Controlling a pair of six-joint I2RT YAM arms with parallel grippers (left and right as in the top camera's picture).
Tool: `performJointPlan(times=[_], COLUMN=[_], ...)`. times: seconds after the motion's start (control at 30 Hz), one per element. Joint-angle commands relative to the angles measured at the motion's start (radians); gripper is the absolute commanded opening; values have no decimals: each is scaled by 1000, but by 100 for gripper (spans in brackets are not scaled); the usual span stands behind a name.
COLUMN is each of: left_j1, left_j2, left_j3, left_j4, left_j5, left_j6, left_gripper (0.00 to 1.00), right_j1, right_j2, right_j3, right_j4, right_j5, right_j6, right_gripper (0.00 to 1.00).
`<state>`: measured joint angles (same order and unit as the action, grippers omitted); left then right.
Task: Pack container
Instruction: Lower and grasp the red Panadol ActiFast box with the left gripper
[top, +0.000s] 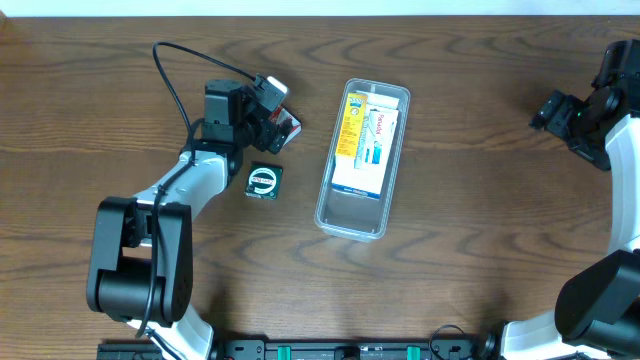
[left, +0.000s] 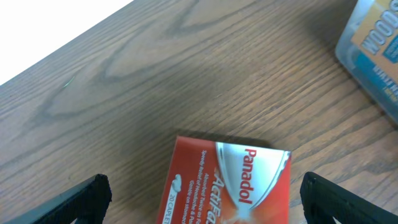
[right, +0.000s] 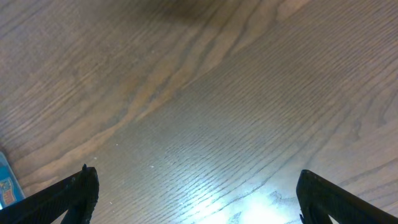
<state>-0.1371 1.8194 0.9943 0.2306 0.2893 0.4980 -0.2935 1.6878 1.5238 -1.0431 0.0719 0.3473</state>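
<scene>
The clear plastic container (top: 362, 162) lies in the middle of the table with a flat yellow, white and blue box (top: 364, 138) inside it; its corner shows in the left wrist view (left: 373, 56). A red Panadol box (left: 230, 183) lies on the wood between the open fingers of my left gripper (left: 202, 196), which hovers over it; overhead only the box's edge (top: 291, 126) shows beside the gripper (top: 270, 118). A small dark square box with a round white mark (top: 264, 182) lies below it. My right gripper (right: 199, 193) is open and empty at the far right (top: 560, 112).
Bare wooden table (top: 480, 240) around the container. The left arm's cable (top: 175, 85) loops over the table at the back left. A sliver of the container (right: 5, 180) shows at the right wrist view's left edge.
</scene>
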Motion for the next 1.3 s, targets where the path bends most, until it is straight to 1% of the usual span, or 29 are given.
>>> performJointPlan(times=[0.0,0.4,0.63,0.83,1.03,1.17,1.27], left_j1=[18,19,19,19,19,21,25], left_j2=[25,89,92,144,201,203,203], left_j3=[3,3,3,3,3,3,3], left_j4=[-3,-1,3,47,171,203,200], left_j5=[14,44,96,95,63,58,58], left_j6=[0,34,86,89,89,89,89], left_gripper=[98,98,98,98,98,98,98], right_j1=[-5,-5,-5,-5,-5,-5,-5], right_j2=[0,0,0,0,0,0,0], right_j3=[3,3,3,3,3,3,4], right_j4=[-1,0,0,0,0,0,0], right_j5=[6,7,7,6,7,7,6], right_j6=[7,7,7,7,7,7,7], right_gripper=[99,99,99,99,99,99,99])
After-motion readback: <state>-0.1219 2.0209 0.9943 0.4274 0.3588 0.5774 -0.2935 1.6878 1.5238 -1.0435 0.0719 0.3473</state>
